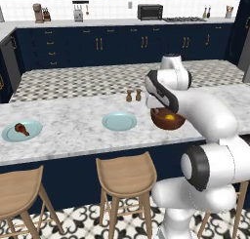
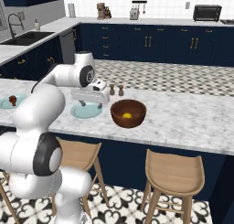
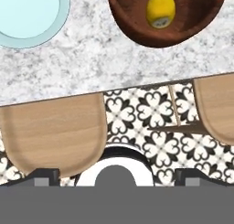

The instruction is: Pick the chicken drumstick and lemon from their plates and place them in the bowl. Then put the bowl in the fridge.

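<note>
On the marble counter (image 1: 73, 130), the bowl (image 2: 128, 113) holds the lemon (image 3: 161, 10), seemingly alone.

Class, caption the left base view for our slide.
Round yellow lemon in dark wooden bowl; reddish-brown chicken drumstick remains on pale blue plate.

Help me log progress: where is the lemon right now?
The lemon lies inside the bowl on the marble counter, just right of the empty plate in the right base view.
</note>
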You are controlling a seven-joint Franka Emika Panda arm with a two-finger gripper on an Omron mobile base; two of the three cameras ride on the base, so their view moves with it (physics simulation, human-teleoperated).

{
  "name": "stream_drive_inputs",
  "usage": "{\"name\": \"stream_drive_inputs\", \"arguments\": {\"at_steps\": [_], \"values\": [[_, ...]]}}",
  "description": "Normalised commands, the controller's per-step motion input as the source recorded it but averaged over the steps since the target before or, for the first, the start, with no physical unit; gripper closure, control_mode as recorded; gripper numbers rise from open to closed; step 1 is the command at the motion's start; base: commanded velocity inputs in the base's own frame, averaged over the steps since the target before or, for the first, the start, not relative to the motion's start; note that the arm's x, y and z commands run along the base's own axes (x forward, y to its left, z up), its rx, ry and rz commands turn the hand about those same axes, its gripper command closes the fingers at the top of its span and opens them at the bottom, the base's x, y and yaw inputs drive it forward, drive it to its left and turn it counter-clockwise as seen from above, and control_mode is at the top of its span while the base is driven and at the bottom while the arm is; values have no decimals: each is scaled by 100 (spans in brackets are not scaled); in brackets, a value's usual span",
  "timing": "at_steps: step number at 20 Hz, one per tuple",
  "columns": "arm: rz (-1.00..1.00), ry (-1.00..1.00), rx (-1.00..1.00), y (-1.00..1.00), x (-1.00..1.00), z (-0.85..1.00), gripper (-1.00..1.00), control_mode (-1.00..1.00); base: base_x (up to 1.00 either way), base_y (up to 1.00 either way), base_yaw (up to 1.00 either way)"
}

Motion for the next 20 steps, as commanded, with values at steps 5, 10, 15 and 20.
{"name": "stream_drive_inputs", "arguments": {"at_steps": [5, 10, 15, 20], "values": [[-3, 0, 7, -12, -50, 0, -100, -100, 0, 0, 0], [-1, 0, 7, 2, -23, 0, -100, -100, 0, 0, 0], [0, 0, 0, 3, -8, 0, -100, 100, -31, 63, 0], [0, 0, 0, 0, 0, 0, -100, 100, 4, 100, 2]]}}
